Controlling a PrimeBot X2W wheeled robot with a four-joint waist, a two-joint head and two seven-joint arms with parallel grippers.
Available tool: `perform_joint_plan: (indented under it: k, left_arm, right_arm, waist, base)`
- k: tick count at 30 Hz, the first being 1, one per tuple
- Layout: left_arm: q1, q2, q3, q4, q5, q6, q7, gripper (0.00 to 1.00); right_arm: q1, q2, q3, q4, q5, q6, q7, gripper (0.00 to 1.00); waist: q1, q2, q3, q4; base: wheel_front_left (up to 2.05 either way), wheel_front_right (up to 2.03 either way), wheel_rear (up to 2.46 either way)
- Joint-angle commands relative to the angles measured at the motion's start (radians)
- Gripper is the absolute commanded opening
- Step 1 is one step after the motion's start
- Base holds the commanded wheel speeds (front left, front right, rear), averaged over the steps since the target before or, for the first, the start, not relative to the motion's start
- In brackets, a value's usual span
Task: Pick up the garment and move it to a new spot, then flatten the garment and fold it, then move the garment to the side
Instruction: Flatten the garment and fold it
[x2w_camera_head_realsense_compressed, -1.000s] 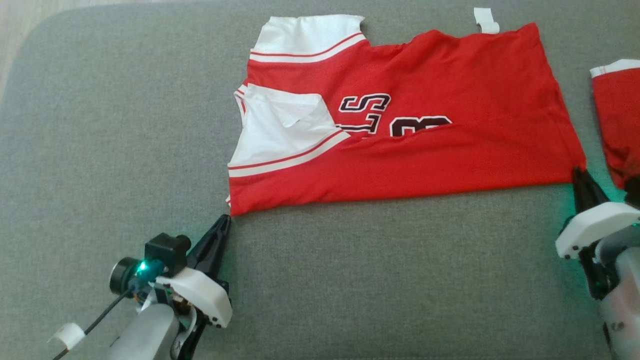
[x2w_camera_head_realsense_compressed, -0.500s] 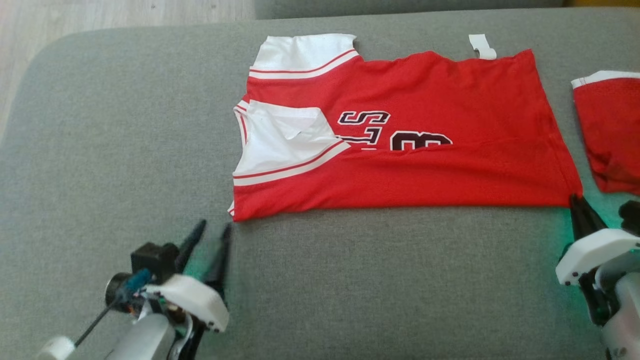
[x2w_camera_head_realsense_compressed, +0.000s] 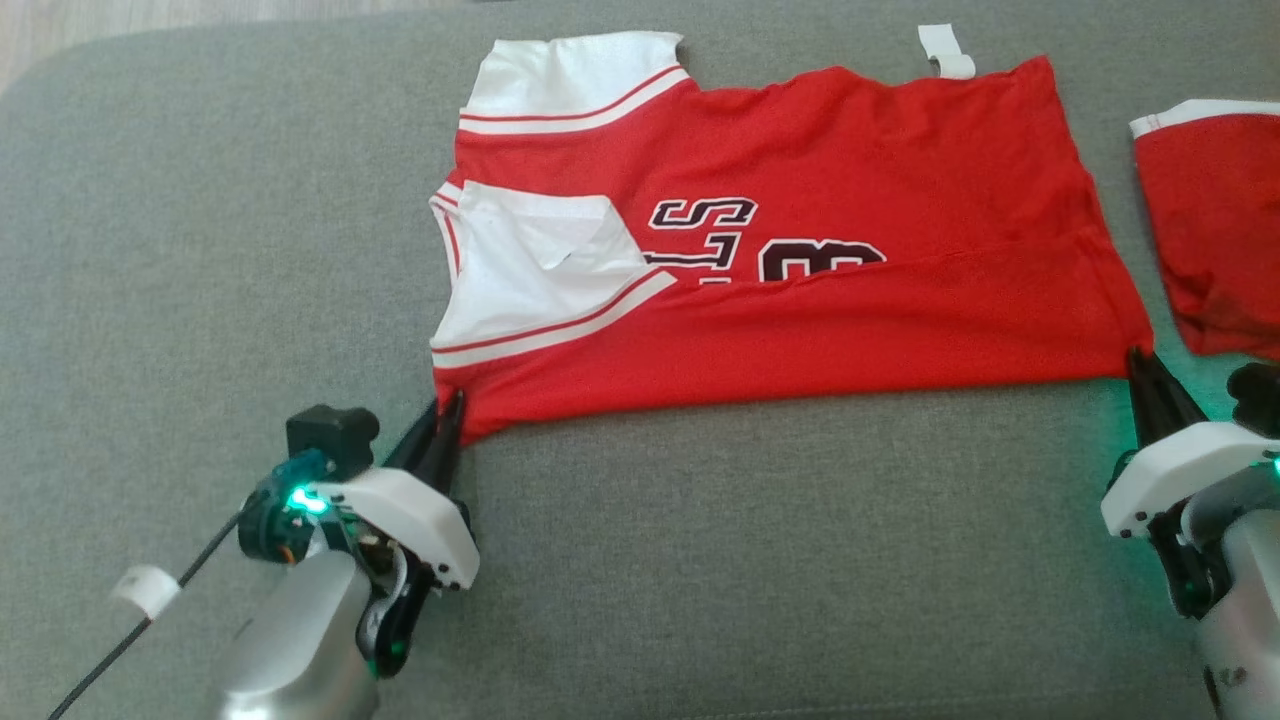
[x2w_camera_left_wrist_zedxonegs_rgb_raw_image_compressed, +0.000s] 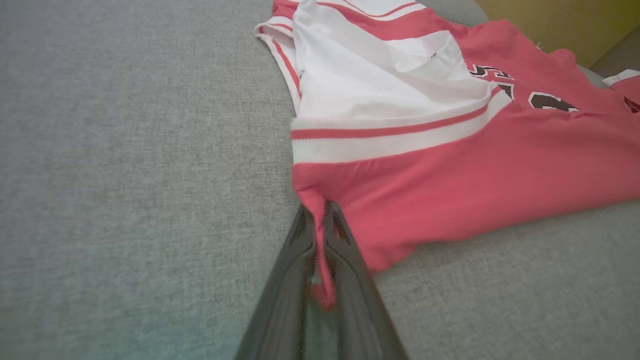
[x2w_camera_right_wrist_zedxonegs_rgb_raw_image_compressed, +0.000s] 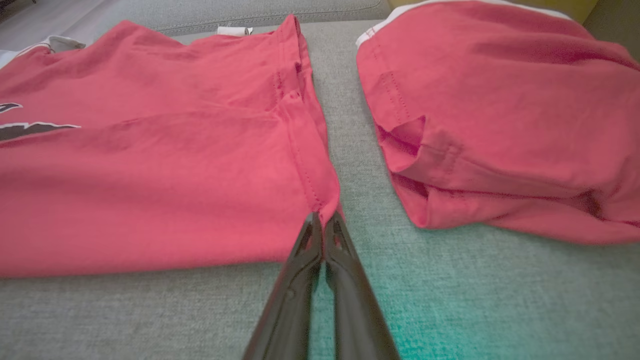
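Observation:
The garment (x2w_camera_head_realsense_compressed: 800, 330) is a red jersey with white sleeves and dark lettering, lying folded lengthwise on a grey cushion (x2w_camera_head_realsense_compressed: 750, 560). My left gripper (x2w_camera_head_realsense_compressed: 447, 405) is at its near-left corner. In the left wrist view the fingers (x2w_camera_left_wrist_zedxonegs_rgb_raw_image_compressed: 345, 260) are shut on a fold of the red fabric (x2w_camera_left_wrist_zedxonegs_rgb_raw_image_compressed: 450, 165), which runs down between them. My right gripper (x2w_camera_head_realsense_compressed: 1137, 355) is shut at the near-right corner. In the right wrist view its tips (x2w_camera_right_wrist_zedxonegs_rgb_raw_image_compressed: 322, 217) pinch the hem corner of the garment (x2w_camera_right_wrist_zedxonegs_rgb_raw_image_compressed: 150, 175).
A second red cloth piece (x2w_camera_head_realsense_compressed: 1215, 230) with a white edge lies just right of the jersey, a narrow strip of cushion between them (x2w_camera_right_wrist_zedxonegs_rgb_raw_image_compressed: 500, 125). A white tag (x2w_camera_head_realsense_compressed: 945, 52) sticks out at the jersey's far edge. Pale floor (x2w_camera_head_realsense_compressed: 100, 15) shows at the far left.
My left gripper opened, moved forward to the jersey's near-left corner and closed on it. The right gripper stayed at its corner. The head camera shifted a little.

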Motion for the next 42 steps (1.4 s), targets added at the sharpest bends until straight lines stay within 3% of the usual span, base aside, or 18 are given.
perform_joint_plan:
  k: [1, 11, 20, 22, 23, 24, 29, 34, 37, 42]
  left_arm:
    - [-0.005, 0.017, 0.026, 0.004, 0.0, -0.004, -0.004, 0.0]
    - [0.165, 0.094, 0.008, -0.112, 0.02, 0.01, -0.061, 0.0]
    - [0.344, 0.154, -0.029, -0.327, 0.016, 0.053, 0.007, 0.0]
    - [0.381, 0.17, -0.035, -0.377, 0.011, 0.068, 0.035, 0.01]
    - [0.389, 0.178, -0.033, -0.401, 0.016, 0.077, 0.035, 0.54]
    - [0.39, 0.188, -0.031, -0.421, 0.024, 0.087, 0.034, 1.0]
    - [0.297, 0.24, -0.014, -0.524, 0.061, 0.093, 0.072, 1.0]
    - [0.021, 0.301, 0.009, -0.583, 0.11, 0.037, 0.183, 1.0]
    - [-0.165, 0.302, -0.006, -0.527, 0.099, -0.034, 0.287, 1.0]
    - [-0.434, 0.286, -0.036, -0.369, 0.045, -0.082, 0.438, 1.0]
  right_arm:
    - [-0.009, -0.024, 0.013, -0.021, -0.002, 0.004, -0.002, 0.0]
    - [0.124, -0.046, 0.037, -0.046, 0.084, 0.004, 0.011, 0.0]
    - [0.343, -0.096, 0.006, -0.187, 0.139, 0.004, 0.073, 0.0]
    - [0.383, -0.087, -0.023, -0.232, 0.148, 0.004, 0.105, 1.0]
    - [0.396, -0.081, -0.04, -0.258, 0.15, 0.004, 0.117, 1.0]
    - [0.405, -0.074, -0.056, -0.287, 0.148, 0.004, 0.126, 1.0]
    - [0.414, -0.041, -0.147, -0.437, 0.082, 0.004, 0.144, 1.0]
    - [0.373, 0.015, -0.204, -0.566, 0.003, 0.004, 0.161, 1.0]
    - [0.344, 0.044, -0.199, -0.609, -0.017, 0.004, 0.181, 1.0]
    - [0.288, 0.074, -0.17, -0.64, -0.042, 0.004, 0.186, 1.0]
  waist:
    - [-0.0001, 0.0, -0.01, -0.001]
    - [-0.0001, 0.0, -0.112, 0.029]
    - [-0.0001, 0.0, -0.143, 0.049]
    - [-0.0001, 0.0, -0.138, 0.048]
    - [-0.0001, 0.0, -0.134, 0.047]
    - [-0.0001, 0.0, -0.129, 0.045]
    - [-0.0001, 0.0, -0.092, 0.041]
    - [-0.0001, 0.0, 0.005, 0.03]
    - [-0.0001, 0.0, 0.053, 0.01]
    - [-0.0001, 0.0, 0.128, -0.054]
  base:
    - [0.0, 0.0, 0.0]
    - [0.0, 0.0, 0.0]
    - [0.0, 0.0, 0.0]
    - [0.0, 0.0, 0.0]
    - [0.0, 0.0, 0.0]
    - [0.0, 0.0, 0.0]
    - [0.0, 0.0, 0.0]
    - [0.0, 0.0, 0.0]
    - [0.0, 0.0, 0.0]
    - [0.0, 0.0, 0.0]
